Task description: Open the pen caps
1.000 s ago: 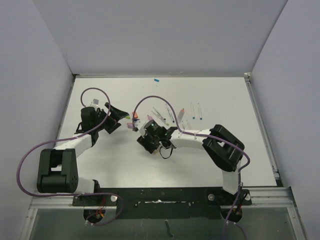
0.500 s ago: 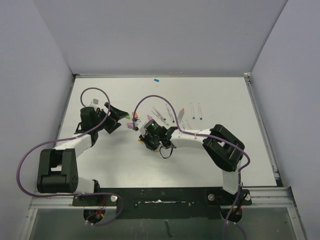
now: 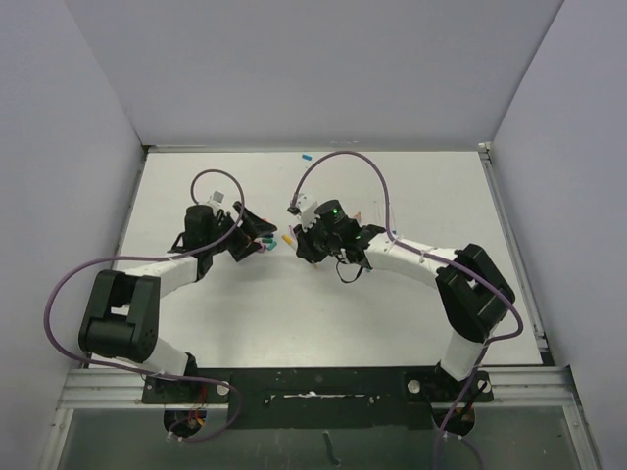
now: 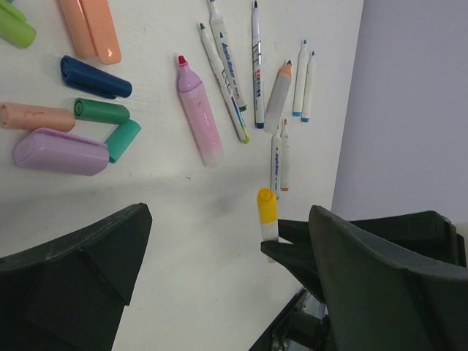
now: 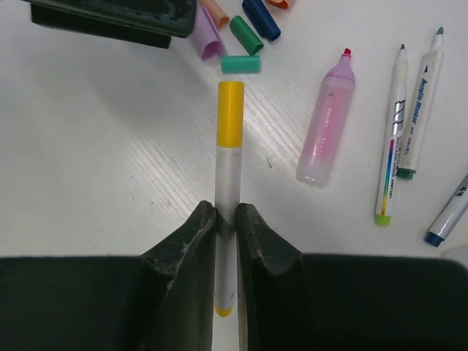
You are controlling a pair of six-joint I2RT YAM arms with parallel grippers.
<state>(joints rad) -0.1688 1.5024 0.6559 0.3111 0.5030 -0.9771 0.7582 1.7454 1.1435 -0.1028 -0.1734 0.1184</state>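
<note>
Yellow-capped pen (image 5: 228, 172) lengthwise in right claw (image 5: 226, 213); cap (image 5: 230, 113) toward left claw (image 4: 228, 219)

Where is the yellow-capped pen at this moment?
The pen sits mid-frame in the right wrist view, clamped in the right claw, its yellow cap pointing at the teal cap.

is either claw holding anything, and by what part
The right claw grips the yellow-capped pen by its white barrel; the left claw is open and empty.
</note>
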